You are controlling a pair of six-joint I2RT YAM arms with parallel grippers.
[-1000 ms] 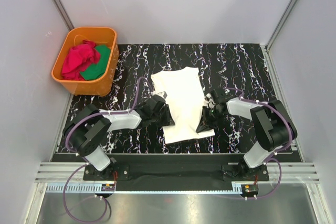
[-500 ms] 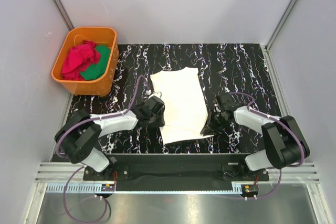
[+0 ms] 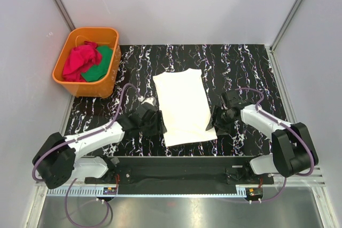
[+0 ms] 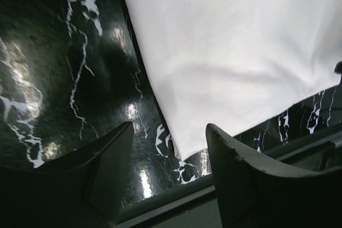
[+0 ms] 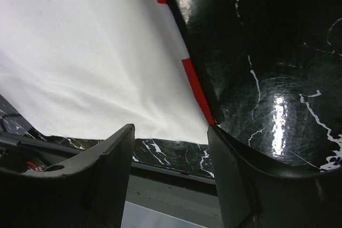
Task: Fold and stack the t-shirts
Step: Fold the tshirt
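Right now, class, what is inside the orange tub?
A bunched red cloth and, beside it, a green cloth lie in the tub. Whatever lies beneath them, and the tub's floor, is covered and cannot be seen.

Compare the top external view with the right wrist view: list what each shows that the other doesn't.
Top external only: the orange tub holding red cloth and green cloth, the left claw, and the white t-shirt in full outline. Right wrist only: a red strip along the shirt's edge, and that the right claw stands open. Both: the shirt lying on the black marbled table, with the right claw at its side.
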